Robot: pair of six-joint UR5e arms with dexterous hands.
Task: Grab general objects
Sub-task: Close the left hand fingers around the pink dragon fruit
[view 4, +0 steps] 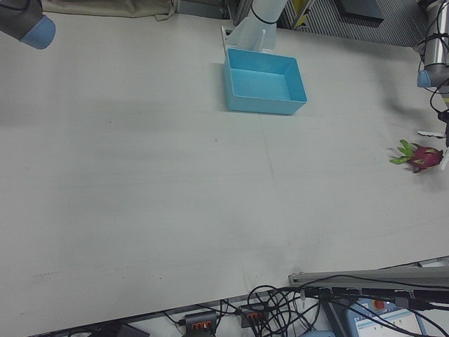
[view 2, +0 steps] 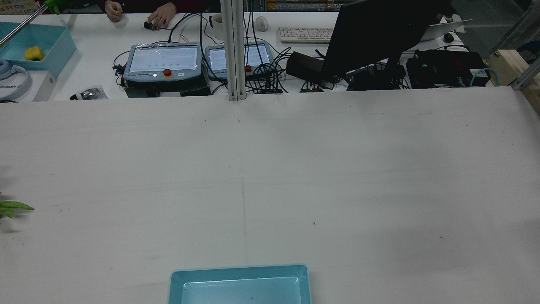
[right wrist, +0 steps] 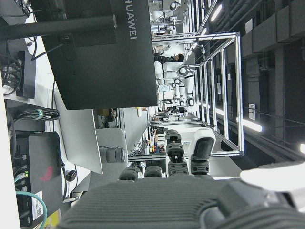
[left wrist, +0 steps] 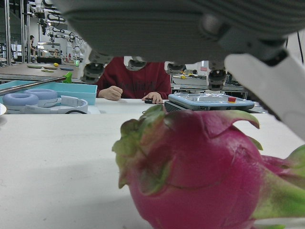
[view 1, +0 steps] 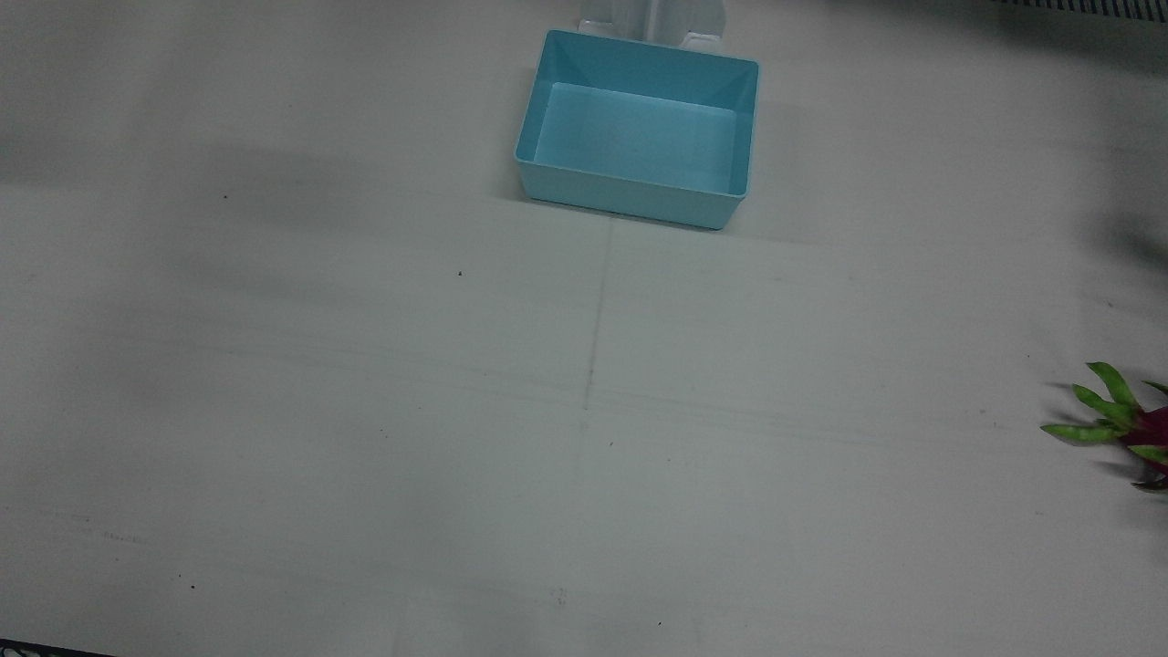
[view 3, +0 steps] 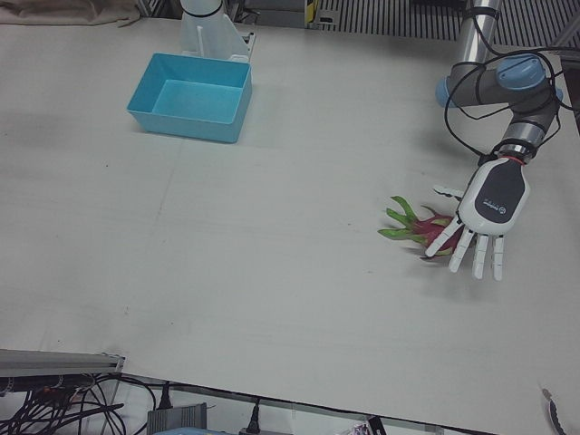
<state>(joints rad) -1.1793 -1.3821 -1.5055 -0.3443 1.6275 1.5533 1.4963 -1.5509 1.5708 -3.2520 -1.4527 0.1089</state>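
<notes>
Pink dragon fruit [view 3: 433, 227] sits on the table [view 3: 272, 272] near its left edge, under the left hand [view 3: 485, 213], which hovers spread and empty, so lower it squarely, then curl around the body, not the green leaves [view 3: 399, 222].

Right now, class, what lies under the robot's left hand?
A dragon fruit lies on the table under the left hand, whose spread fingers cover its far end; green leaves show.
</notes>
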